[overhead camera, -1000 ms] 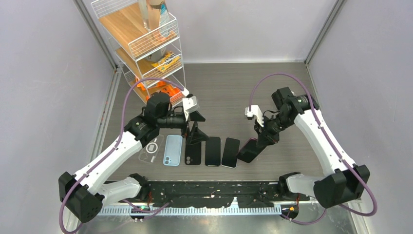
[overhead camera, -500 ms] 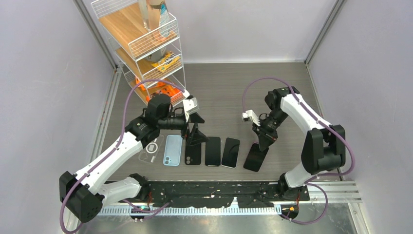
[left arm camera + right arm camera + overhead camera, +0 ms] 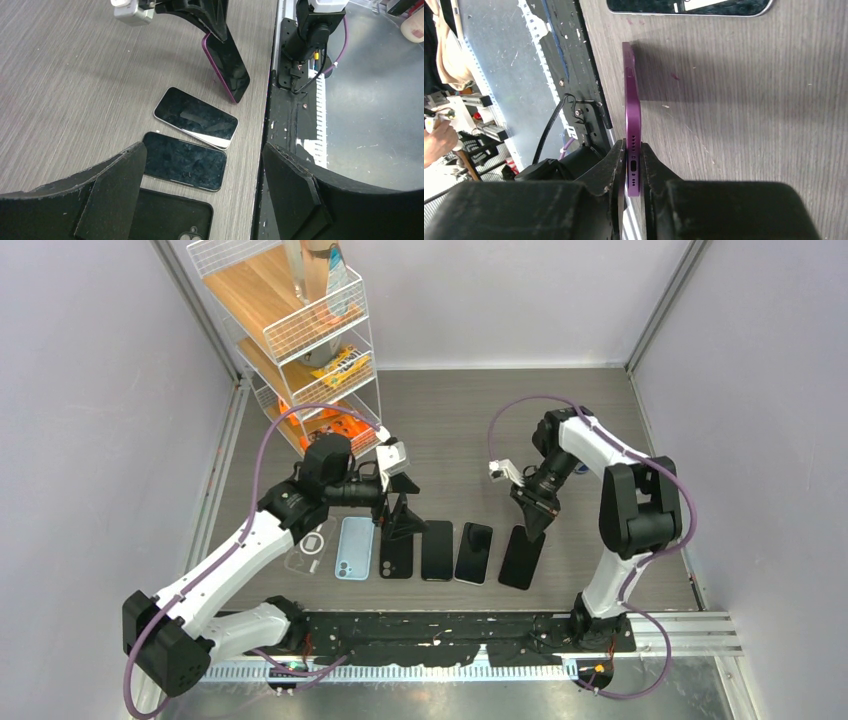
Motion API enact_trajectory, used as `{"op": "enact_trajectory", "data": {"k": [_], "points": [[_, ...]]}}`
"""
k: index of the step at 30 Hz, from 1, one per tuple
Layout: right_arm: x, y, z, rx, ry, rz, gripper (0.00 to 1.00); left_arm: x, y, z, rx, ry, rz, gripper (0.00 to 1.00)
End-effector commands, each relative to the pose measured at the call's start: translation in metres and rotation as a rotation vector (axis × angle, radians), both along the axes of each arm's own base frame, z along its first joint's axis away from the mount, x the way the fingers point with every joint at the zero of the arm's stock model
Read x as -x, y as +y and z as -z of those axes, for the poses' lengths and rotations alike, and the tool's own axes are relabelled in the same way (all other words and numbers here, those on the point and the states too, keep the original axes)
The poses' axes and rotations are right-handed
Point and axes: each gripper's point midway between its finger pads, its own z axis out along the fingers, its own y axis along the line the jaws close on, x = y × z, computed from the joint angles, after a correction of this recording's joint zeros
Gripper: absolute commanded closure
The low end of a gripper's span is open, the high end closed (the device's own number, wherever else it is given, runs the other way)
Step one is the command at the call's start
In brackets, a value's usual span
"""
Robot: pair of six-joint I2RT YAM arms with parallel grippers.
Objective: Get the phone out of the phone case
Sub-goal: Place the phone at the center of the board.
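A purple phone with a dark screen hangs tilted at the right end of a row of phones, its low end at the table. My right gripper is shut on its upper end. In the right wrist view the phone's purple edge is pinched between both fingers of that gripper. My left gripper stands wide open above an empty black phone case. The left wrist view shows this black case under the open gripper, and the purple phone further off.
The row also holds a clear case, a light blue phone case, a black phone and a silver-edged phone. A wire shelf rack stands at the back left. A black rail runs along the near edge.
My right arm has folded in and lowered and turned the purple phone, which still hangs tilted at the right end of the row. The left arm has barely moved.
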Motion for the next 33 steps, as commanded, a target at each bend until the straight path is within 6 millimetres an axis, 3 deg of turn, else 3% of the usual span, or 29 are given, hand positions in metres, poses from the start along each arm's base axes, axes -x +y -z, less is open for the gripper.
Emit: {"op": "enact_trajectory", "data": {"k": [1,6,14,33], "points": [[-0.037,-0.005,0.014,0.039,-0.099,-0.025,0.78,0.001,-0.002,0.0,0.004,-0.015,0.018,0.1],[-0.056,-0.006,0.027,0.061,-0.106,-0.028,0.71,0.0,-0.003,0.001,0.002,-0.009,0.02,0.11],[-0.078,-0.007,0.049,0.096,-0.088,-0.031,0.69,0.0,-0.004,0.005,-0.004,0.003,0.025,0.11],[-0.085,0.003,0.075,0.142,-0.138,-0.031,0.63,-0.001,-0.005,0.007,-0.006,0.008,0.029,0.11]]}}
